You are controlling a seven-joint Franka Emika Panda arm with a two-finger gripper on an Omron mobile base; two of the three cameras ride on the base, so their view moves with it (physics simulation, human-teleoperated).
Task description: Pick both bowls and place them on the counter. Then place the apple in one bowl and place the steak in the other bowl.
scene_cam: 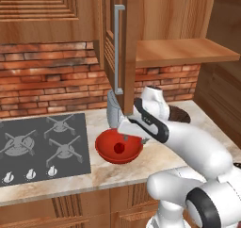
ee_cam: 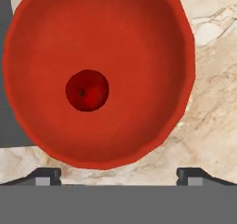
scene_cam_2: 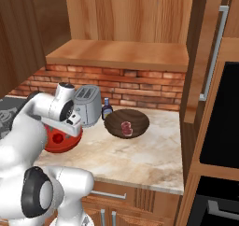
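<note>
While the surface (scene_cam_2: 140, 155) carries both vessels below the end effector (ee_cam: 118, 174), the red bowl (ee_cam: 139, 47) sits directly beneath it, cradling the apple (ee_cam: 87, 90) at its centre so the fruit cannot roll. Off to one side, well apart, the brown bowl (scene_cam_2: 127, 122) holds the steak (scene_cam_2: 126, 127). Jaws stand released, grasping nothing; both placements appear complete.

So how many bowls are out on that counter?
2: a red bowl holding the apple beside the stovetop, and a brown bowl holding the steak near the toaster.
</note>
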